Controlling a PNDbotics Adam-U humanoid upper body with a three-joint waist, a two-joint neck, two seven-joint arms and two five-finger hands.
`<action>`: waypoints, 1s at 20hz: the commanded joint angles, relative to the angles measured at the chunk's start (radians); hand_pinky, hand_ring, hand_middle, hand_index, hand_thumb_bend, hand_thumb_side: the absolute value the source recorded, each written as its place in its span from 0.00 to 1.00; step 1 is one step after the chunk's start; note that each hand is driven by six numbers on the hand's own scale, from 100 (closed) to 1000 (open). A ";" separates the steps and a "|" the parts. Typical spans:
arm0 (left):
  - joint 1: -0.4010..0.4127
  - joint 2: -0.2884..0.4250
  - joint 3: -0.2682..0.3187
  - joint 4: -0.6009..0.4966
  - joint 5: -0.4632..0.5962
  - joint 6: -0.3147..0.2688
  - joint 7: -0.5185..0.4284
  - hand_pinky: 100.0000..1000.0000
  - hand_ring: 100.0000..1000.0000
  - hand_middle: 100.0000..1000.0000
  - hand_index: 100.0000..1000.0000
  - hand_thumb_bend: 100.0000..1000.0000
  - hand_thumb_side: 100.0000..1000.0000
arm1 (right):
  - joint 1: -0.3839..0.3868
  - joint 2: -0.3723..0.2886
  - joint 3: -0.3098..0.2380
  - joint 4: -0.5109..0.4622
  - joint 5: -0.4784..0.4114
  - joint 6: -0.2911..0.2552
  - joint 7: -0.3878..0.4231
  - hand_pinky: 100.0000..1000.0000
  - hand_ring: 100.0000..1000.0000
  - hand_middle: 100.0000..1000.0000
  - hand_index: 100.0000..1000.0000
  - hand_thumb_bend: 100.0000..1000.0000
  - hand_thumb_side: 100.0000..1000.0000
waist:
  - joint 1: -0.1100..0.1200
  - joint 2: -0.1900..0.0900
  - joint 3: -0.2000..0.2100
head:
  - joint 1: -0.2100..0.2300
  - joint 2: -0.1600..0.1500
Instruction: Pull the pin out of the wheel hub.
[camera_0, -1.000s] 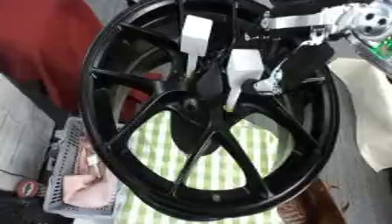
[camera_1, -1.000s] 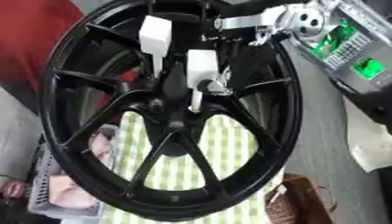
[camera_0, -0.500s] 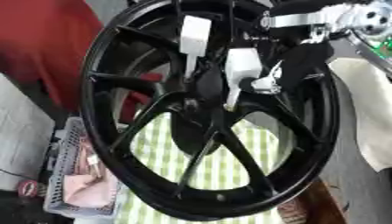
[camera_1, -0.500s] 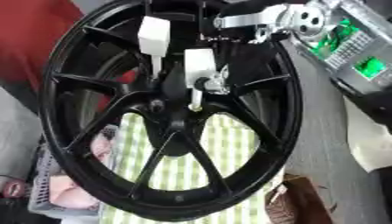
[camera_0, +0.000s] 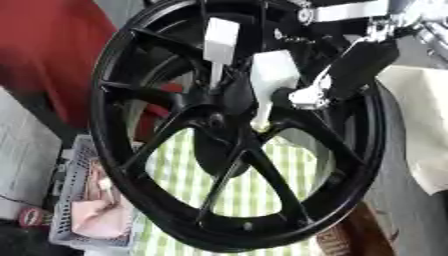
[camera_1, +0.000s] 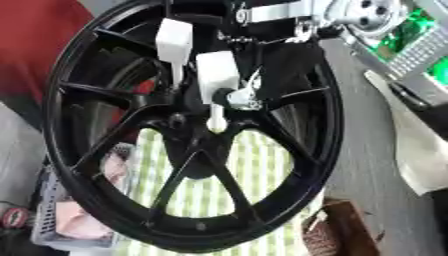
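Note:
A black spoked wheel (camera_0: 166, 125) lies flat and fills both views. Two white pins with blocky heads stick out of its hub (camera_0: 219, 117): one pin (camera_0: 219, 42) further up, and a second pin (camera_0: 273, 80) whose thin stem runs down to the hub centre. My right hand (camera_0: 354, 67) comes in from the upper right. Its silver-tipped fingers (camera_1: 241, 97) curl against the lower right side of the second pin's head and pinch it. My left hand shows in neither view.
A green-and-white checked cloth (camera_0: 262, 185) lies under the wheel. At lower left stands a grey basket (camera_0: 74, 235) with pink things in it. Red fabric (camera_0: 44, 55) is at upper left, a white cloth (camera_0: 424, 130) at right, and a green-lit device (camera_1: 407, 37) at upper right.
My right hand has lifted the second pin a little. My right hand stays at the second pin's head, and the whole picture has drifted slightly.

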 joint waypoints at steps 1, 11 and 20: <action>-0.005 0.026 0.016 -0.008 0.004 -0.002 0.004 0.78 0.67 0.52 0.74 0.19 0.42 | -0.019 -0.045 -0.055 -0.054 -0.031 0.029 0.014 0.62 0.56 0.35 0.48 0.00 0.23 | 0.010 -0.025 -0.002 | 0.002 -0.003; 0.009 0.031 0.024 -0.004 0.003 -0.006 0.008 0.78 0.67 0.52 0.74 0.18 0.42 | 0.048 -0.162 -0.249 -0.103 -0.123 0.035 -0.117 0.62 0.56 0.34 0.48 0.00 0.27 | 0.016 -0.026 -0.024 | 0.012 -0.014; 0.027 0.039 0.042 -0.005 0.001 -0.017 0.022 0.78 0.66 0.52 0.74 0.18 0.42 | 0.443 -0.371 -0.577 0.013 -0.208 -0.015 -0.441 0.62 0.57 0.38 0.52 0.00 0.33 | 0.029 -0.015 -0.040 | 0.030 -0.042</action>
